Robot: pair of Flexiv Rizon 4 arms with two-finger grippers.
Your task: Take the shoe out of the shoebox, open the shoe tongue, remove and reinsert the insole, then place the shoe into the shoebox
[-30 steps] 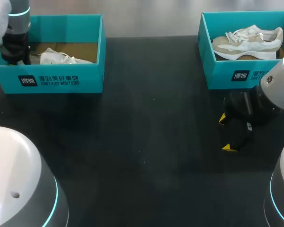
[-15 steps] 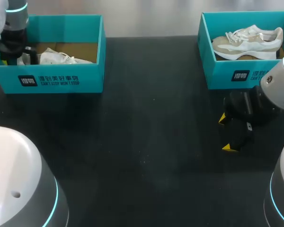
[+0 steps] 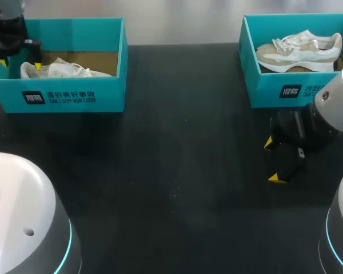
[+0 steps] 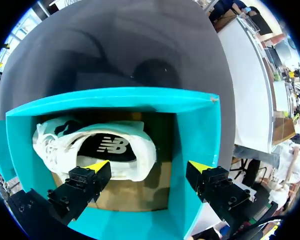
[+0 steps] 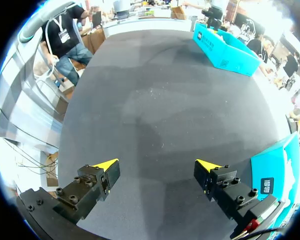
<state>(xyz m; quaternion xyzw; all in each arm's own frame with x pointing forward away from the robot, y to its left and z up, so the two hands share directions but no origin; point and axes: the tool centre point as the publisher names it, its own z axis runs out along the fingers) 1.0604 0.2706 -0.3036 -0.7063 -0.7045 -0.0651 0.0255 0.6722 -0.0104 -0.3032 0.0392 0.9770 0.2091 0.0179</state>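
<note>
L gripper (image 3: 19,64) hangs over the left shoebox (image 3: 74,97), fingers spread, nothing held (one tip above the white shoe (image 3: 63,69) lying inside). R gripper (image 3: 272,161), also released, sits over the table (image 3: 177,171) near the right shoebox (image 3: 274,85) w/ a beige shoe (image 3: 300,50).

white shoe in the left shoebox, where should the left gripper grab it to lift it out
Probably the heel collar of the white shoe, from above: one finger of the left gripper inside the opening, one outside. The opening faces up showing the insole, and the shoebox walls block sideways approach.
</note>
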